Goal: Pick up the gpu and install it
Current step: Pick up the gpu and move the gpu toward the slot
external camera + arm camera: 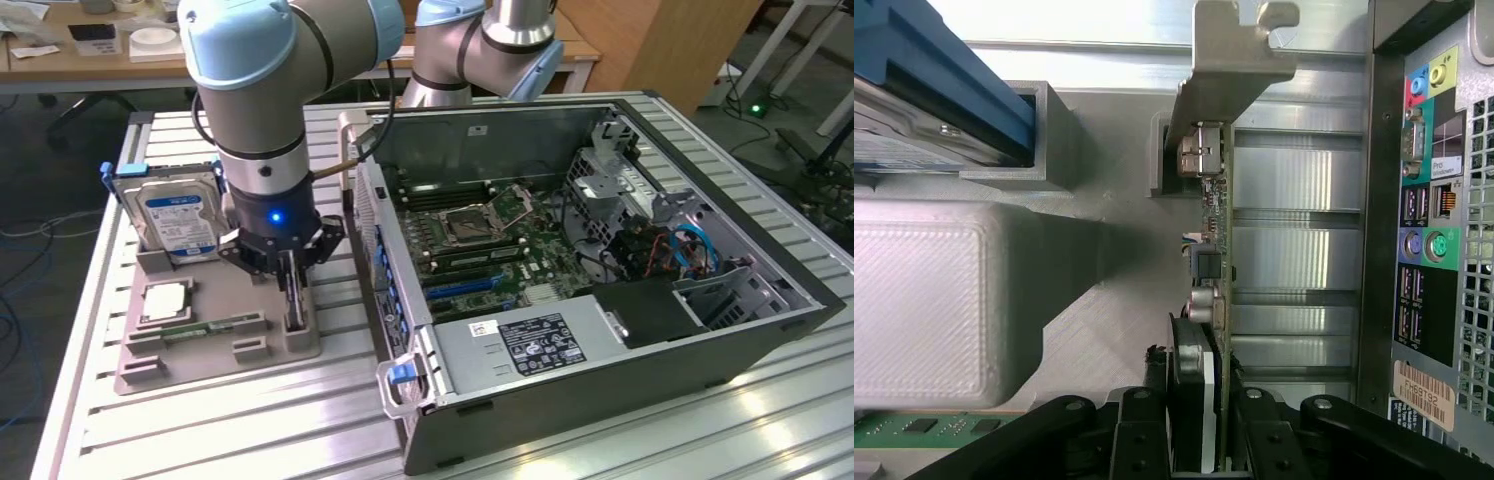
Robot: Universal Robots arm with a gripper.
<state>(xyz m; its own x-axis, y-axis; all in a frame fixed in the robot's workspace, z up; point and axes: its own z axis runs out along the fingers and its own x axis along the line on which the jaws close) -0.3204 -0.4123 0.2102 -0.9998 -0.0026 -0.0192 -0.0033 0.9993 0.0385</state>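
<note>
Fingers [1144, 435] clamped on the gpu [1216, 240]
Thin green board on edge between them — black cooler [1186, 390], silver bracket [1232, 60] at far end.

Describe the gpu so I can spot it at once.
Find the open computer case; beside it, on the exterior view's left, sits a gray tray. The gpu stands on edge in the tray slot nearest the case, directly under the gripper. Unlike the blue-labelled hard drive and the flat memory stick, it is a thin card with a silver bracket.
</note>
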